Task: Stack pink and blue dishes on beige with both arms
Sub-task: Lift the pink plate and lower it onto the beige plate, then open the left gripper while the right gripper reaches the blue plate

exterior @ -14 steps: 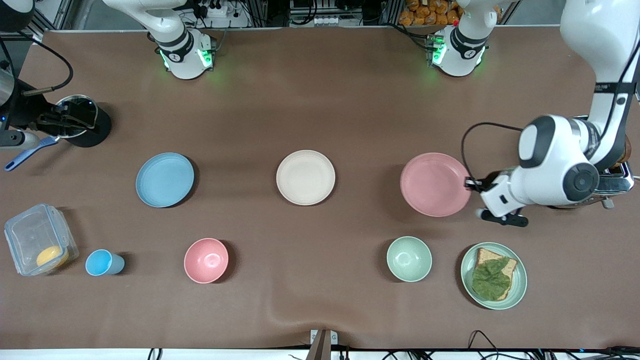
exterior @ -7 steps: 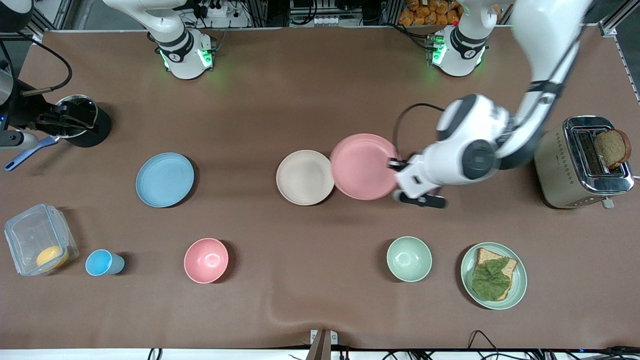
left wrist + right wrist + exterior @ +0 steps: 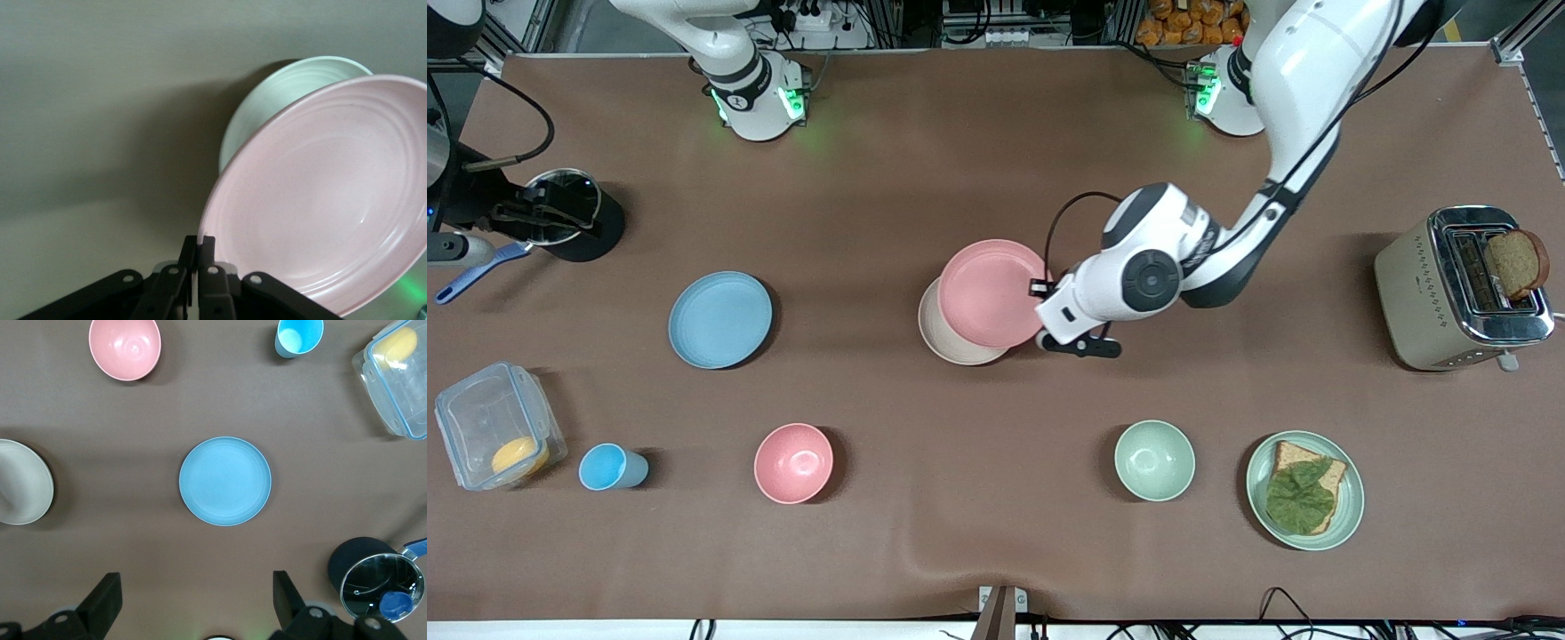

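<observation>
Pink plate (image 3: 992, 292), round, matte, shallow-rimmed

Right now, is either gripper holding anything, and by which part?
The left gripper pinches the pink plate by its rim, over the beige plate. The right gripper holds nothing.

Plates mid-desk
Pink plate (image 3: 993, 292) held over beige plate (image 3: 947, 342); blue plate (image 3: 720, 319) toward right arm's end, at beige's 9 o'clock.
</observation>
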